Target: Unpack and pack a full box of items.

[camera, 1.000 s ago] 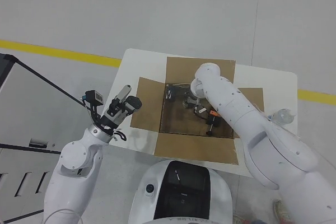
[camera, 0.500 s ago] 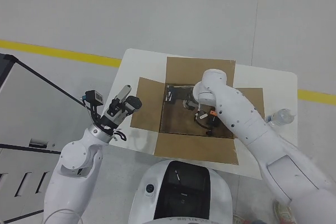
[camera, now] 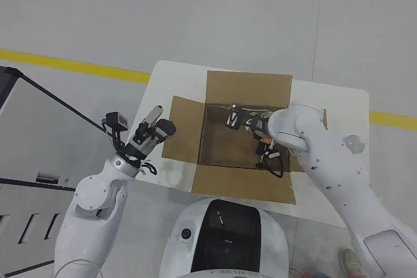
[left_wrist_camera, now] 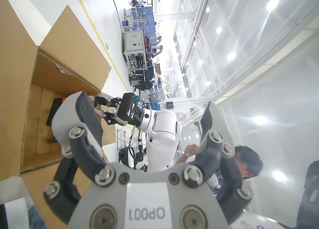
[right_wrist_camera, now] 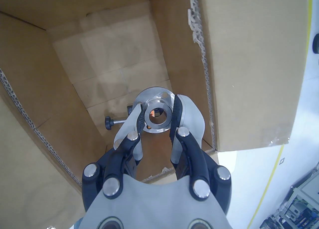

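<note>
An open cardboard box (camera: 247, 87) with its flaps spread out stands in the middle of the white table (camera: 168, 78). My right gripper (camera: 231, 119) hangs over the box's far side, shut on a silver metal flange (right_wrist_camera: 155, 98) by its round hub. Seen from the wrist, the right gripper (right_wrist_camera: 158, 108) holds the flange well above the box floor (right_wrist_camera: 117, 60). A black-knobbed pin (right_wrist_camera: 109, 123) lies on that floor below. My left gripper (camera: 155, 119) is raised beside the box's left flap, open and holding nothing; its fingers (left_wrist_camera: 87, 115) stand wide apart. A black item (left_wrist_camera: 53, 115) lies inside the box.
A clear plastic bottle (camera: 352, 144) lies on the table near its right edge, beyond the box's right flap. The box walls (right_wrist_camera: 179, 40) rise closely around the held flange. A dark bench edge (camera: 0, 90) stands left of the table.
My right arm has drawn back to the right and raised its gripper from deep inside the box towards the far side, carrying the flange. The left arm has not moved.
</note>
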Controlling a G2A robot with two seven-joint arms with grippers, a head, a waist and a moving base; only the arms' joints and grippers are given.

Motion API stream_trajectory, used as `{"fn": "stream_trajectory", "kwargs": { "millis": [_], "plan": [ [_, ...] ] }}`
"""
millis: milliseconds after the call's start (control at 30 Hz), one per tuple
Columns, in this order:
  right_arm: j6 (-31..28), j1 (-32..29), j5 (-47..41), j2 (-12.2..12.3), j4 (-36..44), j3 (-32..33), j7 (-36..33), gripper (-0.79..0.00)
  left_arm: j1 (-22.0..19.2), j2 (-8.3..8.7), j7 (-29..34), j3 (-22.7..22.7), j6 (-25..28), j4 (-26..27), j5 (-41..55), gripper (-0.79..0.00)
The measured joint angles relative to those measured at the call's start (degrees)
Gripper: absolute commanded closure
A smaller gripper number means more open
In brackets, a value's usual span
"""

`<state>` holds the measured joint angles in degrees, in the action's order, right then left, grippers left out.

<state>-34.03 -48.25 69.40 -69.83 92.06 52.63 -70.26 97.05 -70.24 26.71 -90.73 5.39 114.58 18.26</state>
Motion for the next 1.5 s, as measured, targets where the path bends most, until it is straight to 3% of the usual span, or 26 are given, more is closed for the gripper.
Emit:
{"fn": "stream_trajectory", "kwargs": {
  "millis": [467,600,800,1033,1500],
  "plan": [
    [-0.04,-0.05,-0.15,0.06,0.06,0.15,0.06,0.0,0.0,0.0,0.0,0.0,0.0,0.0,0.0,-0.785],
    [-0.28,-1.84,0.69,0.45,4.22,0.6,1.32,0.0,0.0,0.0,0.0,0.0,0.0,0.0,0.0,-0.785],
    [0.74,-9.21,0.72,3.08,17.17,5.23,-0.75,0.0,0.0,0.0,0.0,0.0,0.0,0.0,0.0,-0.785],
    [2.78,-19.13,0.87,7.8,31.01,13.74,-2.78,0.0,0.0,0.0,0.0,0.0,0.0,0.0,0.0,-0.785],
    [3.12,-42.45,-4.97,14.4,42.61,37.66,-3.11,0.0,0.0,0.0,0.0,0.0,0.0,0.0,0.0,-0.785]
  ]
}}
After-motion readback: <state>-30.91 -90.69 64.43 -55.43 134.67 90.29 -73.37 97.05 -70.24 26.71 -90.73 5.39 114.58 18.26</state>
